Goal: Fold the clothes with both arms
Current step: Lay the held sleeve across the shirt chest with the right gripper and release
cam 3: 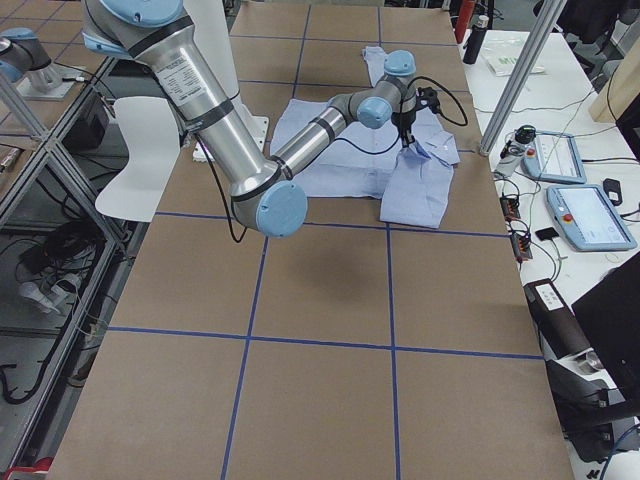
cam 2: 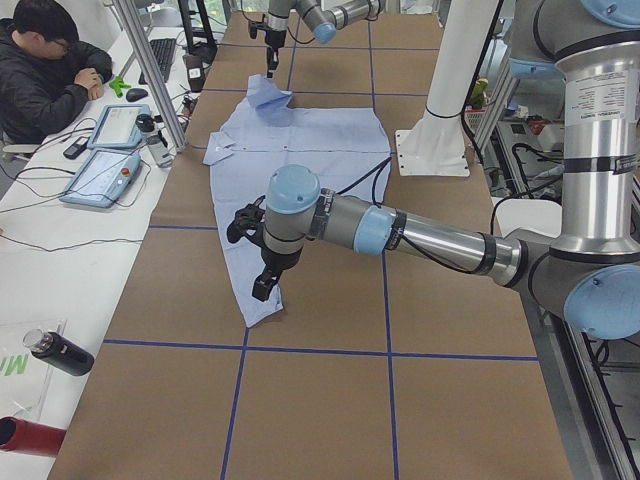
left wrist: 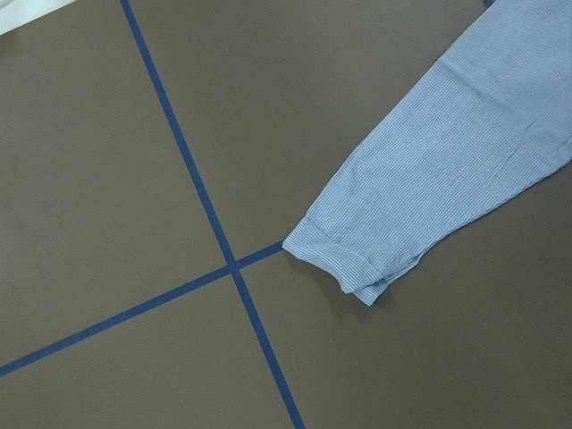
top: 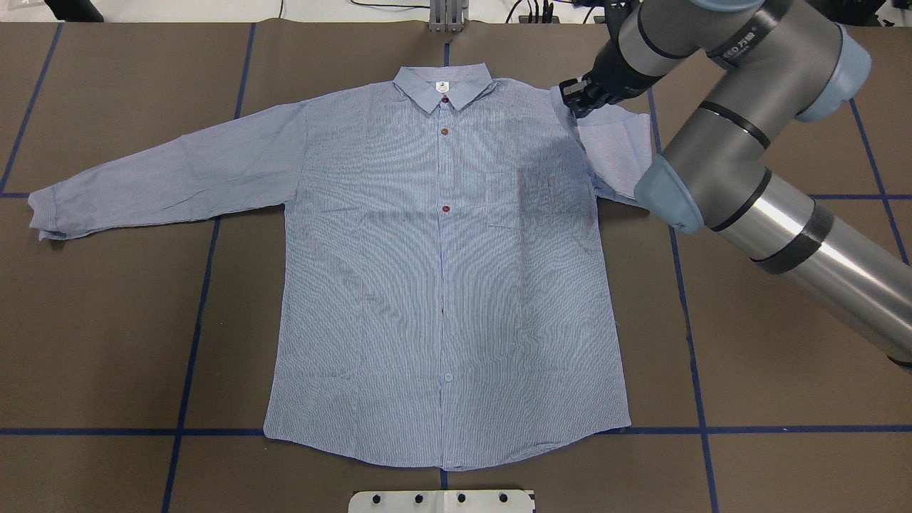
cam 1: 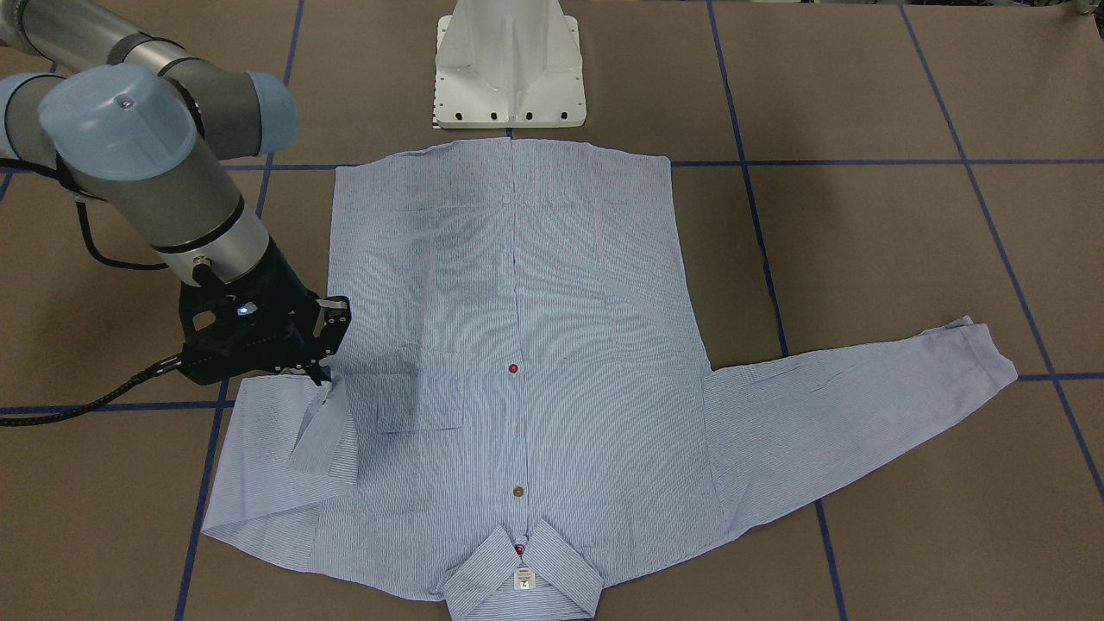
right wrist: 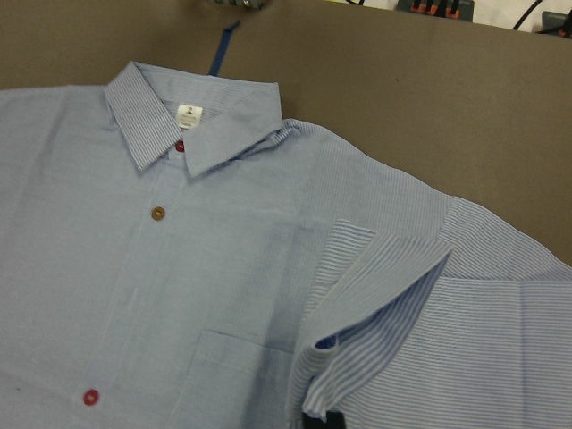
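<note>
Shirt: the light blue striped shirt (top: 442,285) lies flat, face up and buttoned, on the brown table (top: 107,320) with its blue tape grid. In the overhead view the collar (top: 443,87) is at 12 o'clock and the hem at 6.
Right gripper: at 1 o'clock from the chest pocket (top: 514,199), the right gripper (cam 1: 321,376) pinches the raised cuff (right wrist: 384,277) of a sleeve doubled back at the shoulder.
Outstretched sleeve: the other sleeve (top: 164,178) runs flat toward 9 o'clock, and its end (left wrist: 344,259) lies beside a tape crossing.
Left gripper: the left gripper (cam 2: 263,288) hangs above that sleeve's end (its claw is spread open).
</note>
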`<state>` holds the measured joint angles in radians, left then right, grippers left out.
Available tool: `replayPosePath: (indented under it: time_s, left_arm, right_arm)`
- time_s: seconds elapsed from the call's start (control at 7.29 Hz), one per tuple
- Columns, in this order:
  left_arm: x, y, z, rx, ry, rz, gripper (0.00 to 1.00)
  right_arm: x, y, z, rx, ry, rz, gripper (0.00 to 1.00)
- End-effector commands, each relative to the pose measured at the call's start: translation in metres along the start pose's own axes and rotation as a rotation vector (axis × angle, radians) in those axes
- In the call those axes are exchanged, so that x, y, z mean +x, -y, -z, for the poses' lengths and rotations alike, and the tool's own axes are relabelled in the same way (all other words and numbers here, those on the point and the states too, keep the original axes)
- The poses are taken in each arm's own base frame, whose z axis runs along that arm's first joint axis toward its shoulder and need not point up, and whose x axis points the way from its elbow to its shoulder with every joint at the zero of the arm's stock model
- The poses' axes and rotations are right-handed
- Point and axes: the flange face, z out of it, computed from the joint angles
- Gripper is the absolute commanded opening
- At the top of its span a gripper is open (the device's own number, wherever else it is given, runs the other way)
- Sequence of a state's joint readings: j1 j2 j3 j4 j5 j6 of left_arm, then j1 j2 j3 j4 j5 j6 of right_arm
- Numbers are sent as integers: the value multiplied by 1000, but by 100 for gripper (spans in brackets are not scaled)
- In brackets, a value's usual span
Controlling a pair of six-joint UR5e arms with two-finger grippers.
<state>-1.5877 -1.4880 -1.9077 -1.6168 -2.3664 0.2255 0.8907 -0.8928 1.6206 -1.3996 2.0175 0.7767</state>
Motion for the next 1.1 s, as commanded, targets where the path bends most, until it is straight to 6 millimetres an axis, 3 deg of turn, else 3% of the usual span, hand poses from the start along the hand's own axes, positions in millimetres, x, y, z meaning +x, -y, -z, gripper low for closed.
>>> replayPosePath:
  time_s: [0.0, 0.27, 0.41, 0.82, 0.96]
  left_arm:
    - [-1, 0, -1, -2, -1, 2, 100]
    - [-1, -1, -2, -4, -1, 4, 100]
    - [-2, -1, -2, -5, -2, 5, 100]
    - [-3, -2, -4, -7, -2, 7, 100]
    - [-3, -2, -4, -7, -2, 7, 100]
  right_arm:
    - [-65, 22, 27, 127, -7, -47, 0]
    - [-122, 9, 16, 188, -20, -64, 0]
    - [-154, -3, -1, 226, -47, -68, 0]
    - [-238, -36, -71, 259, -149, -44, 0]
    - [-261, -34, -92, 254, -185, -31, 0]
